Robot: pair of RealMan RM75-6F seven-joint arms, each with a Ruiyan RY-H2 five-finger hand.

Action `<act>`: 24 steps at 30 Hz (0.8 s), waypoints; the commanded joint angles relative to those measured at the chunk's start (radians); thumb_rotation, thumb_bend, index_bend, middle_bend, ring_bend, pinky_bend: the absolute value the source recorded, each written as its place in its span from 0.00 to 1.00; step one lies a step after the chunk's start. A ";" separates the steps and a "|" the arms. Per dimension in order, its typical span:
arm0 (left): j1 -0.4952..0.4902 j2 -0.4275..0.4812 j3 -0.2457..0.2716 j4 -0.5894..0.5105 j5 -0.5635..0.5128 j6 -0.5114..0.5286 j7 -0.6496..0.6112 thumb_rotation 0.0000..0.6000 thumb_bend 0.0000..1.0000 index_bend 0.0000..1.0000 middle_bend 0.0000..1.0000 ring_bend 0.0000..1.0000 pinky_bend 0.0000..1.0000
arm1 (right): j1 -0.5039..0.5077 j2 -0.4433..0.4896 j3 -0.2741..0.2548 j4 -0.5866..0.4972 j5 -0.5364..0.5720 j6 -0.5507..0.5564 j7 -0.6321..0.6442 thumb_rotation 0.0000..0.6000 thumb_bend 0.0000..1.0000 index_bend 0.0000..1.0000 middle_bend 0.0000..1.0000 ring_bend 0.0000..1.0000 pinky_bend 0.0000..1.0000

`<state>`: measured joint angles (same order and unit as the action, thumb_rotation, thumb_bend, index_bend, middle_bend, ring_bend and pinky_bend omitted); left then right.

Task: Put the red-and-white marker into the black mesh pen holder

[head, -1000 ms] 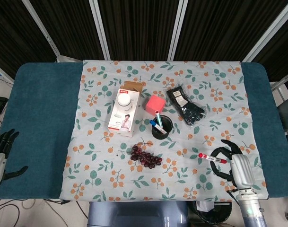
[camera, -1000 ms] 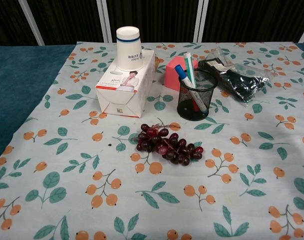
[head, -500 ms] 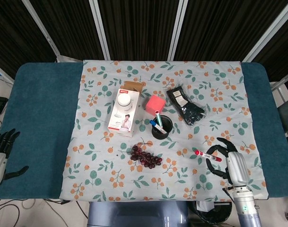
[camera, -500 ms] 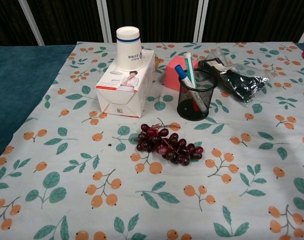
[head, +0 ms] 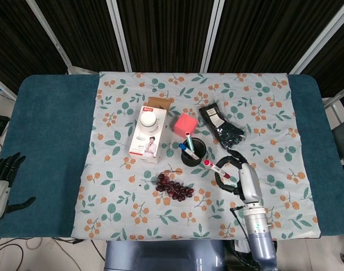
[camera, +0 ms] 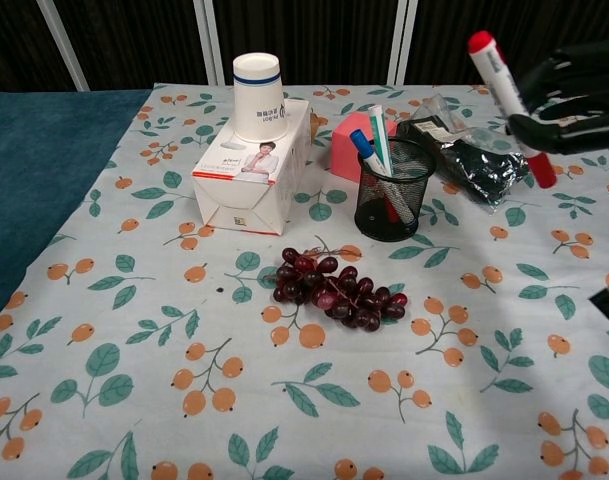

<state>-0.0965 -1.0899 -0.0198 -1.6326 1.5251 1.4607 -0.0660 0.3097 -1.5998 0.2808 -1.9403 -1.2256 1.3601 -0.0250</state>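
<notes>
Right hand [camera: 569, 100] has its fingers curled around the red-and-white marker [camera: 509, 93], gripping the lower barrel; marker is off the table, tilted, red cap up, over the cloth at about 4 o'clock of the black mesh pen holder [head: 192, 152], near it but not over the mouth. Marker looks light, stiff, smooth plastic, probably a bit slippery; mid-barrel is the sensible hold, and the low grip here leaves the long capped end free to swing. Holder stands upright and already contains a blue-capped pen [camera: 369, 152], a green-and-white pen [camera: 380, 128] and something red lower down, but there is plenty of free room inside. Mesh cup probably tips if bumped. Grapes [camera: 334, 290] at 6 o'clock of holder, pink block [head: 186, 123] at 12. Left hand [head: 1, 180] far off at 9 o'clock, fingers spread, holding nothing.
</notes>
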 commanded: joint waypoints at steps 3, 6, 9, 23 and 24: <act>-0.003 0.007 0.001 -0.003 -0.007 -0.011 -0.013 1.00 0.09 0.00 0.00 0.00 0.00 | 0.088 -0.135 0.084 0.040 0.110 -0.022 -0.070 1.00 0.53 0.63 0.52 0.20 0.19; -0.006 0.011 0.000 -0.005 -0.011 -0.017 -0.020 1.00 0.08 0.00 0.00 0.00 0.00 | 0.120 -0.200 0.124 0.078 0.158 -0.015 -0.078 1.00 0.53 0.63 0.52 0.20 0.19; -0.008 0.014 0.000 -0.007 -0.013 -0.023 -0.024 1.00 0.08 0.00 0.00 0.00 0.00 | 0.152 -0.260 0.169 0.124 0.207 -0.013 -0.070 1.00 0.53 0.63 0.52 0.20 0.19; -0.014 0.021 -0.002 -0.014 -0.030 -0.040 -0.028 1.00 0.09 0.00 0.00 0.00 0.00 | 0.315 -0.397 0.331 0.350 0.291 -0.038 -0.082 1.00 0.53 0.63 0.52 0.20 0.19; -0.014 0.021 -0.002 -0.015 -0.030 -0.041 -0.027 1.00 0.08 0.00 0.00 0.00 0.00 | 0.320 -0.400 0.331 0.366 0.296 -0.043 -0.080 1.00 0.53 0.63 0.52 0.20 0.19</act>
<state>-0.1105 -1.0686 -0.0216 -1.6473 1.4948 1.4193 -0.0936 0.6201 -1.9918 0.6068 -1.5932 -0.9410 1.3241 -0.1073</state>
